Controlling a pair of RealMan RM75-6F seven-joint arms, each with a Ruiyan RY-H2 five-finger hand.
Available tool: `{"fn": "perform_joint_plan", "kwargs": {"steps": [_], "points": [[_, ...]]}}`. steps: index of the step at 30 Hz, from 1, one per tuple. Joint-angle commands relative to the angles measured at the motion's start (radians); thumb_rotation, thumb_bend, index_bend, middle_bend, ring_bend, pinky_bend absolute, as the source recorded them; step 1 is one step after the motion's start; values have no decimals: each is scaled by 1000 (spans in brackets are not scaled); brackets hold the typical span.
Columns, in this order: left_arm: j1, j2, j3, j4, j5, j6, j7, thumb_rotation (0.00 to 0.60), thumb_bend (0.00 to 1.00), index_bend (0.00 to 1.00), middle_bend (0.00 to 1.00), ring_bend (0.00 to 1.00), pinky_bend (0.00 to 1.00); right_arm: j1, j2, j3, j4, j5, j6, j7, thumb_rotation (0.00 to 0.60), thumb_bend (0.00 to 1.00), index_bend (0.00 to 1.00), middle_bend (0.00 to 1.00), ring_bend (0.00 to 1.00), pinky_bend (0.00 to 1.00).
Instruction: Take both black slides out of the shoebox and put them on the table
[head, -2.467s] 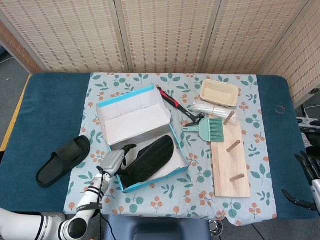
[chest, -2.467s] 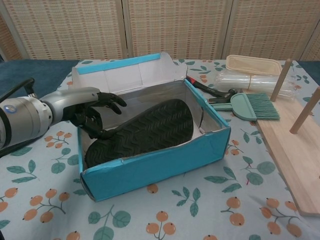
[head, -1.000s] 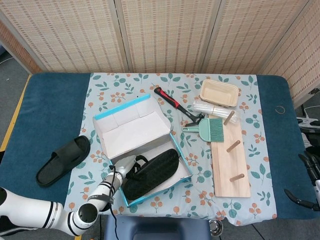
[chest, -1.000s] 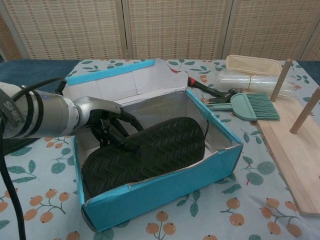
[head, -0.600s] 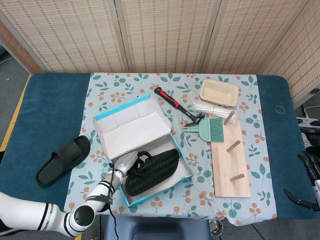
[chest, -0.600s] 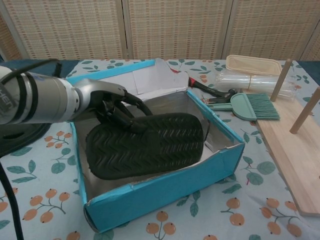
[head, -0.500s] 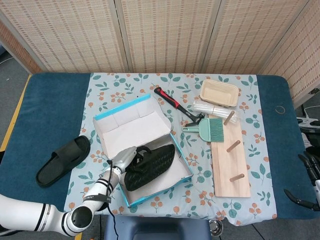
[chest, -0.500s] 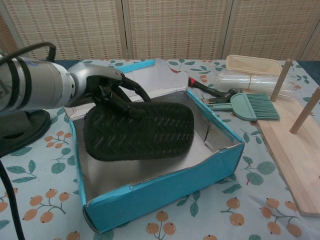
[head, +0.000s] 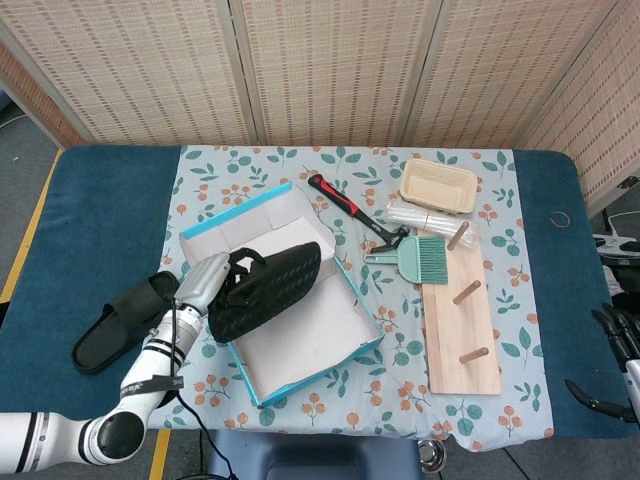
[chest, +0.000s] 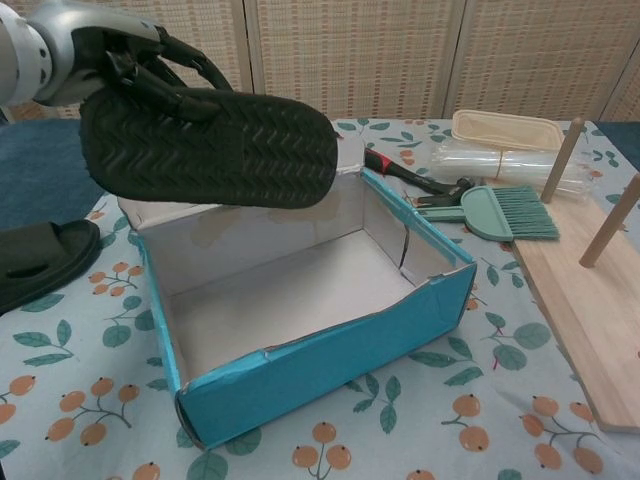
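My left hand (head: 208, 283) (chest: 120, 50) grips a black slide (head: 268, 287) (chest: 210, 145) by its strap and holds it in the air, sole outward, above the left part of the shoebox (head: 340, 345) (chest: 330, 350). The turquoise box with a white inside has nothing in it. A second black slide (head: 125, 320) (chest: 40, 262) lies on the blue table surface left of the box. My right hand (head: 610, 360) shows at the far right edge of the head view, fingers apart, holding nothing.
A red-handled hammer (head: 345, 205), a green hand brush (head: 415, 258) (chest: 505, 215), a clear bag (chest: 500, 160), a beige tray (head: 438, 185) (chest: 505, 128) and a wooden peg board (head: 460, 320) (chest: 590, 300) lie right of the box on the floral cloth (head: 400, 350).
My left hand has lifted the slide up out of the box and carried it leftward. The box has shifted and turned a little on the cloth.
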Motion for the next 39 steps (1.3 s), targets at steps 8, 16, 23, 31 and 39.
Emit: {"fn": "perform_joint_plan", "kwargs": {"steps": [8,16,23,31,39], "points": [[84,88,6,65,159,97,-22,600,817,704,838,783,772,4,2,-7,-7,-10,-7,-6,380,151,0,0,0,0],[149,-51,154,423,368,268,105,600,815,706,837,783,763,0,4,-13,-8,-25,2,-4,380,151,0,0,0,0],[206,-242,209,882,504,272,15,600,797,710,839,779,756,-5,4,-11,-6,-29,19,3,380,151,0,0,0,0],[263,-477,292,1417,640,160,-111,600,791,711,838,778,753,-8,1,-10,-6,-26,24,-9,380,151,0,0,0,0],[295,-653,264,1706,683,56,-264,600,681,647,731,556,543,-5,0,-16,-14,-26,9,-23,380,151,0,0,0,35]]}}
